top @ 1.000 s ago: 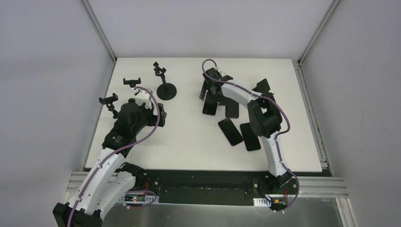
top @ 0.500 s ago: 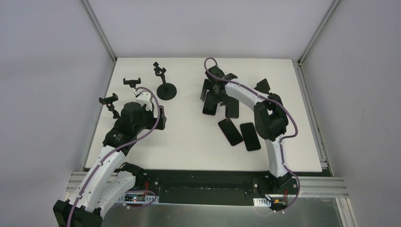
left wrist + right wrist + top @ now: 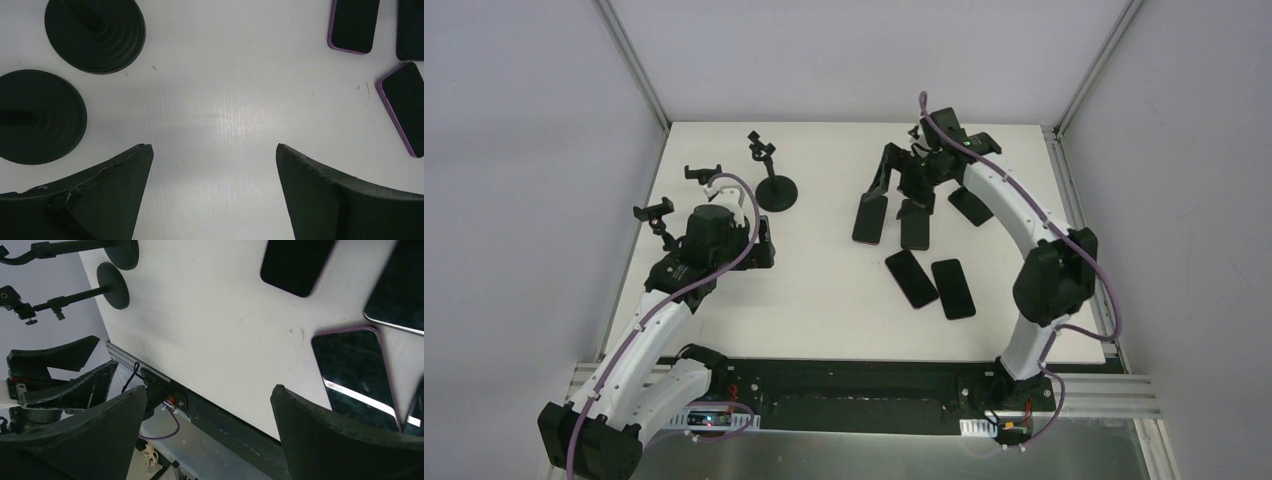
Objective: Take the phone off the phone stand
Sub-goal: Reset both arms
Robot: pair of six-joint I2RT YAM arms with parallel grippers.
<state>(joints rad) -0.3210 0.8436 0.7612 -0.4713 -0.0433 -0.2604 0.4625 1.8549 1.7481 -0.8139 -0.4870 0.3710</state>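
We count five black, flat slab phones (image 3: 911, 278), all lying face up on the white counter (image 3: 824, 290) in its right half, two side by side nearest the arms and three farther back. They lie well apart from the three black phone stands (image 3: 775, 191), which have round bases, thin stems and clamp heads and are grouped at the far left.

The right tool (image 3: 900, 184) hangs over the back three phones with its fingers spread wide and nothing between them. The left tool (image 3: 762, 245) hovers well above the counter beside the stands, equally wide and holding nothing.

From above the phones read as plain black. The left wrist view gives two of them a purple edging (image 3: 354, 25) and shows only the ridged round bases (image 3: 95, 30) of two stands, their clamps out of frame. We see the left tool (image 3: 212, 150) framing bare counter there.

The right wrist view adds glossy screens catching streaks of light (image 3: 355, 375). Past the wide right tool (image 3: 208, 390) we see two stands side-on and the left tool's spread fingers (image 3: 52, 357).
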